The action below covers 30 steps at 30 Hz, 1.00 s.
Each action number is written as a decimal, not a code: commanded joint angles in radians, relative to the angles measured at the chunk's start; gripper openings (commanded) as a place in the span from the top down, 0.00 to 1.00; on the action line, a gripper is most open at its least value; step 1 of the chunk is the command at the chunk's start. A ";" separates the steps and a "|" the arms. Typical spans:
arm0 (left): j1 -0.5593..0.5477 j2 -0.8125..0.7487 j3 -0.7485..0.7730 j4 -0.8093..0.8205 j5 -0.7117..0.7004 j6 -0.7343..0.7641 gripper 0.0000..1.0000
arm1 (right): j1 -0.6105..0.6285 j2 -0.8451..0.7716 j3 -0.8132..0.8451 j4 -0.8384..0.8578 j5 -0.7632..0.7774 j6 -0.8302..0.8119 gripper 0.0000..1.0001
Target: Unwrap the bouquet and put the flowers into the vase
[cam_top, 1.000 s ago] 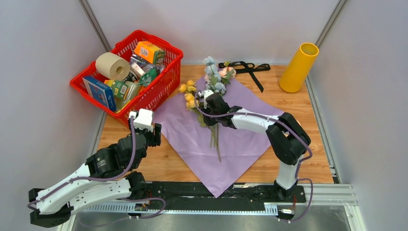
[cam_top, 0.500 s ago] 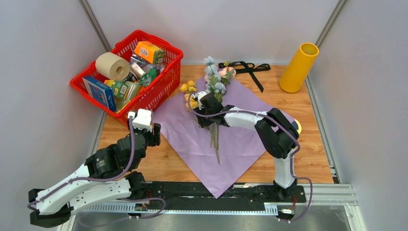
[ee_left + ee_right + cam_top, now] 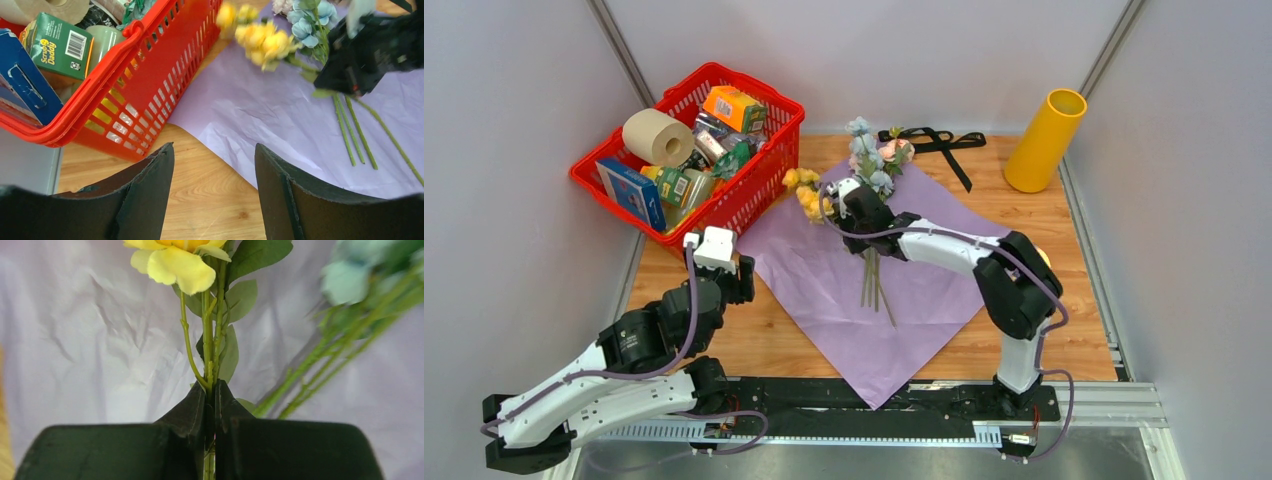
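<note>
The bouquet lies unwrapped, its lilac wrapping paper (image 3: 824, 285) spread flat on the table. My right gripper (image 3: 852, 203) (image 3: 211, 388) is shut on the green stem of the yellow flowers (image 3: 802, 188) (image 3: 175, 262), held just above the paper. Beside them lie the pale blue and pink flowers (image 3: 872, 158), their stems (image 3: 874, 285) on the paper. My left gripper (image 3: 740, 278) (image 3: 214, 150) hangs open and empty over the wood beside the paper's left edge. The mustard-yellow vase (image 3: 1044, 140) stands upright at the far right corner.
A red basket (image 3: 759, 185) (image 3: 150, 80) full of boxes and a paper roll stands at the far left, close to the yellow blooms. The untied black ribbon (image 3: 936, 142) lies at the back between the flowers and the vase. Grey walls enclose the table.
The right gripper opened, then shut on the yellow flowers' stem. It has shifted slightly up and left, drawing the yellow blooms away from the other flowers. The left arm barely moved.
</note>
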 commanded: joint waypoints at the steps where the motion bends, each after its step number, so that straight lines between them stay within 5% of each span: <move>1: -0.002 -0.011 0.006 0.022 -0.017 -0.003 0.32 | -0.021 -0.213 0.025 0.043 0.114 -0.007 1.00; 8: -0.002 -0.013 0.006 0.017 -0.017 -0.002 0.32 | -0.139 -0.421 0.054 0.195 0.249 -0.095 1.00; 14: -0.002 -0.027 0.004 0.022 -0.018 -0.002 0.32 | -0.300 -0.510 0.010 0.625 0.254 -0.303 1.00; 22: -0.002 -0.042 0.003 0.025 -0.017 -0.002 0.32 | -0.598 -0.437 0.033 1.063 0.139 -0.452 1.00; 30: -0.002 -0.044 -0.005 0.040 -0.020 0.009 0.32 | -0.806 -0.308 0.243 1.094 0.082 -0.434 1.00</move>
